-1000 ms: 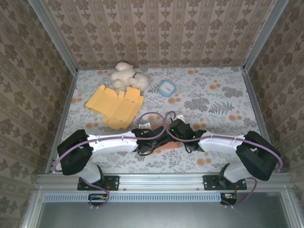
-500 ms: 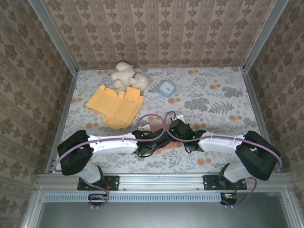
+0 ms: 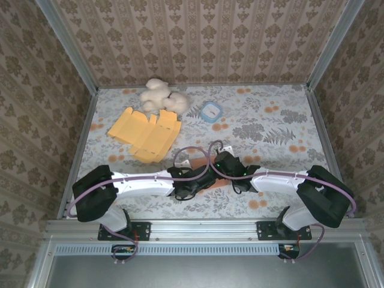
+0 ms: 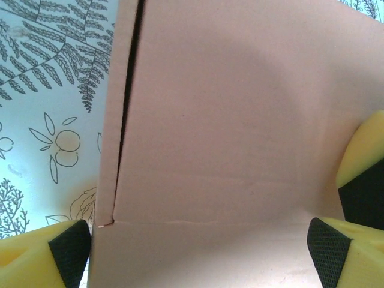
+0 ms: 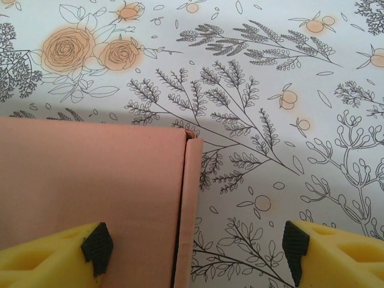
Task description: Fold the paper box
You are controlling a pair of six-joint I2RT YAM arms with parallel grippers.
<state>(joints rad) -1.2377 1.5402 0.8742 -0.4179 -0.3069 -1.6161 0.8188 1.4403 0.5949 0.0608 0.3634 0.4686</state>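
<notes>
Paper box: a salmon-pink paper box [image 4: 228, 132] of smooth, matte card, already folded up into a box shape. In the left wrist view a dark slit runs down its left side and ends at a faint crease that crosses the panel.
Box edge: in the right wrist view a narrow flap [image 5: 189, 204] lies along the right side of the broad panel, parted from it by a thin seam.
Box location: on the tabletop [image 3: 270, 129] near its front edge, about midway across, under the two wrists where the arms meet.
Left hand: the left hand [image 4: 201, 240] has its jaws wide apart. One yellow finger with a black pad [image 4: 67, 249] sits at the box's left edge and the other over its right part. Whether the pads press on the card I cannot tell.
Right hand: the right hand [image 5: 196, 243] is spread wide and grips nothing. One finger [image 5: 57, 258] is over the pink panel, the other over bare cloth.
Tabletop: covered in a pale cloth printed with ferns, orange roses and small fruit.
Yellow cardboard: a flat yellow cardboard cutout [image 3: 147, 135] with tabs lies to the left, well apart from the box.
Plush toy: a cream plush toy [image 3: 162, 97] sits by the back wall, just beyond the yellow piece.
Small container: a blue-rimmed container [image 3: 211, 111] (round-cornered, white inside) stands just right of the toy.
In the way: from above, both wrists and their looping purple cables [image 3: 198, 157] hide most of the box.
</notes>
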